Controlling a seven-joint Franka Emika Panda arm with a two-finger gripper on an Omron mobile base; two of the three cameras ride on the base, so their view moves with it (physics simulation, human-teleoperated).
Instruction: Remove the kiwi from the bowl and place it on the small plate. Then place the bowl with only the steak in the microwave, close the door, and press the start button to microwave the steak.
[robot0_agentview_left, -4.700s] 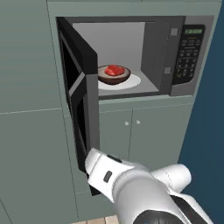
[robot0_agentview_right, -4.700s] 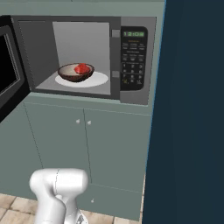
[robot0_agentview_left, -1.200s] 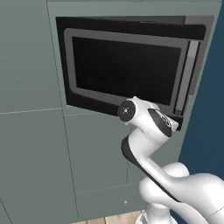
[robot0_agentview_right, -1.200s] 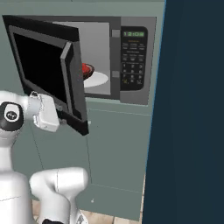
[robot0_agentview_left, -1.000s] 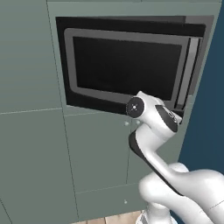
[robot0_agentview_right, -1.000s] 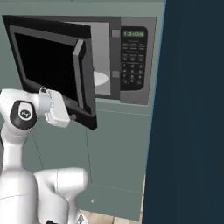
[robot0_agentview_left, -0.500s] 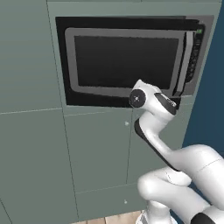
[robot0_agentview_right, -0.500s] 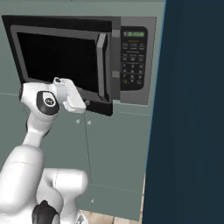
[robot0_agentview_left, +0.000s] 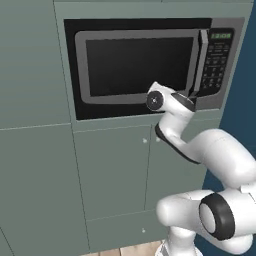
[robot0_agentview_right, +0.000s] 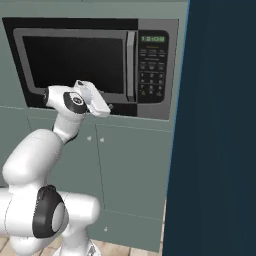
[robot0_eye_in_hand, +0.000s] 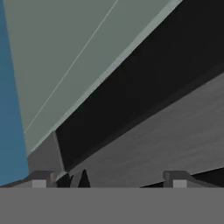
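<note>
The black microwave is built into the grey-green cabinet wall. Its door lies flat, or very nearly flat, against the front, and the vertical silver handle stands beside the keypad. My gripper is at the door's lower right corner, open, with its fingertips wide apart and nothing between them. Behind the dark window the bowl and steak are hidden. The kiwi and the small plate are out of view.
Grey-green cabinet doors run below the microwave. A dark blue wall stands close on the right. My white arm reaches up in front of the lower cabinets.
The door has swung from half open to flat against the microwave front. My hand followed it in, moving right and toward the cabinet. The bowl and steak have vanished behind it.
</note>
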